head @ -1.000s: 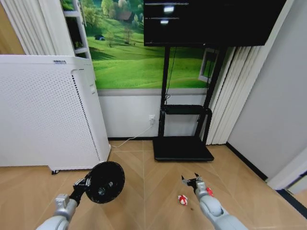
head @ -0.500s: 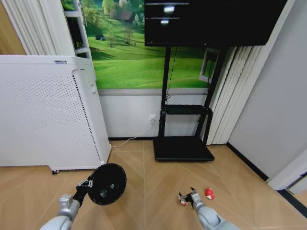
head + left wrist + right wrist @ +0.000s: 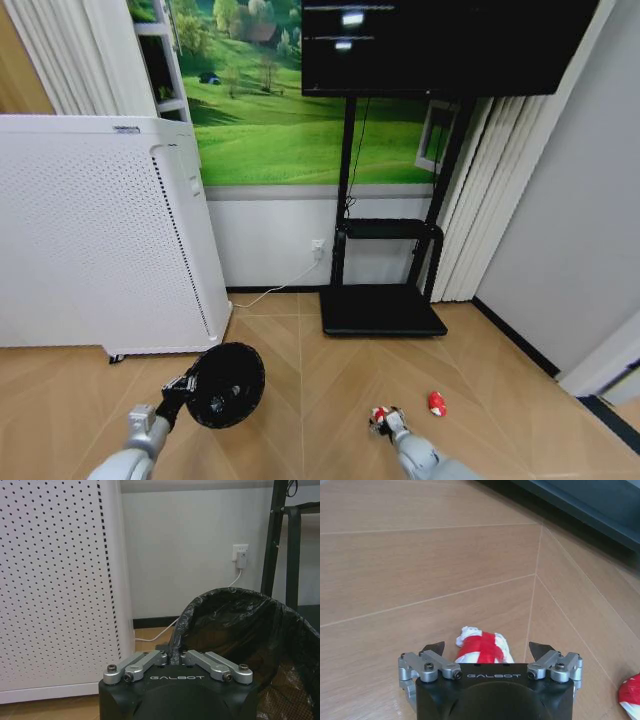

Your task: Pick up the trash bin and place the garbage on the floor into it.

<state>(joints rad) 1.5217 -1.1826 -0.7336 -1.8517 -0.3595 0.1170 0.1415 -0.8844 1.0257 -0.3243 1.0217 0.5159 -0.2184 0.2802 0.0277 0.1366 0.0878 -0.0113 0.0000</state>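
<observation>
Low over the floor (image 3: pixel 300 400), right gripper (image 3: pixel 490 650) hangs above the crumpled red-and-white wrapper (image 3: pixel 482 645), fingers spread wide to either side of it, not yet touching as far as I can tell. Small red piece (image 3: pixel 436 403) lies near, apart from the wrapper. Left gripper (image 3: pixel 175 655) has its fingers pinched on the rim of the trash bin (image 3: pixel 227 384), bin lifted off the floor and tilted mouth-forward beside the white appliance (image 3: pixel 100 230). Judged progress: bin pickup done; 0 items visibly binned; at least 2 pieces left on the floor.
</observation>
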